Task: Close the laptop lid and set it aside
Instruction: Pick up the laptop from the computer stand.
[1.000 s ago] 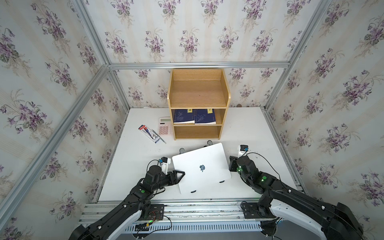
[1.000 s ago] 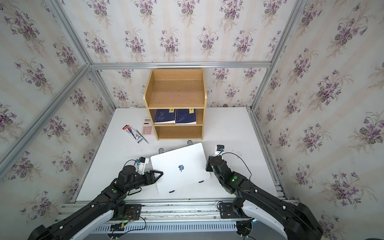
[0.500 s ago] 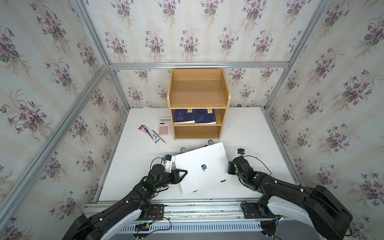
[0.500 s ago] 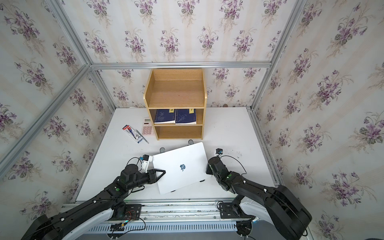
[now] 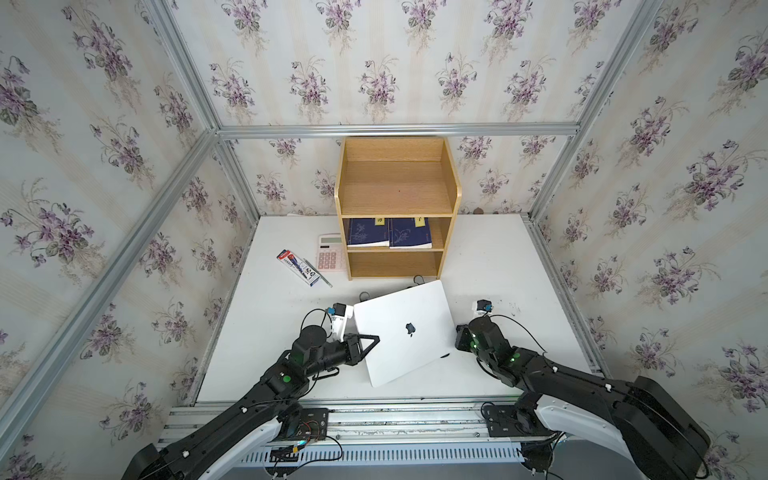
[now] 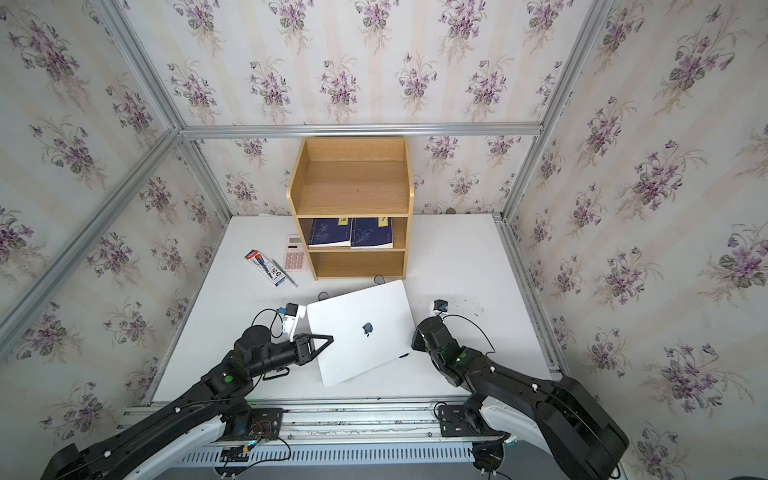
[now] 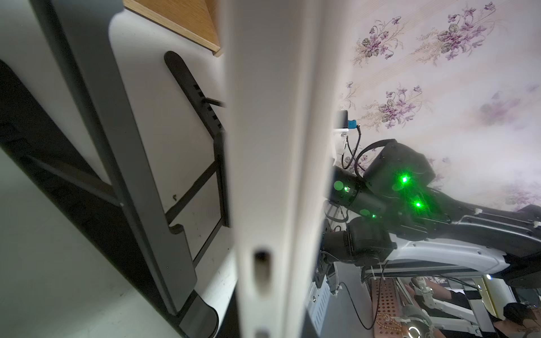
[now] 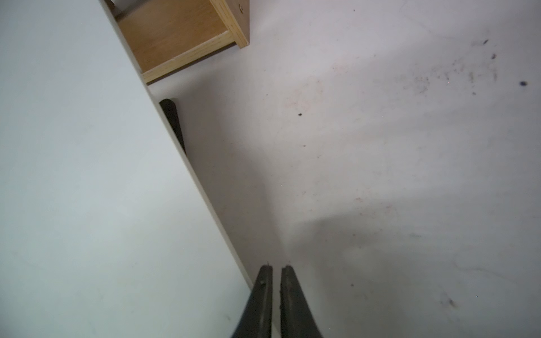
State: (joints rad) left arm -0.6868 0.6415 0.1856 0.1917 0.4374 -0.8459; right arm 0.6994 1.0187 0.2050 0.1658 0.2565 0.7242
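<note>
Two blue books (image 5: 368, 232) lie in the shelf's (image 5: 395, 187) middle compartment, beyond the laptop (image 5: 415, 353).

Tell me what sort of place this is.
Probably a robot test cell dressed as a home desk: floral-papered walls in an aluminium frame, a small wooden shelf unit, and a closed silver-white laptop between two black robot arms.

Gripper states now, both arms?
Left gripper: closed on the edge of the thin silver-white laptop.
Right gripper: closed, holding nothing, beside the laptop.

Shelf (image 5: 397, 187) w/ blue books (image 5: 388, 233); calculator (image 5: 330, 252) beside.
</note>
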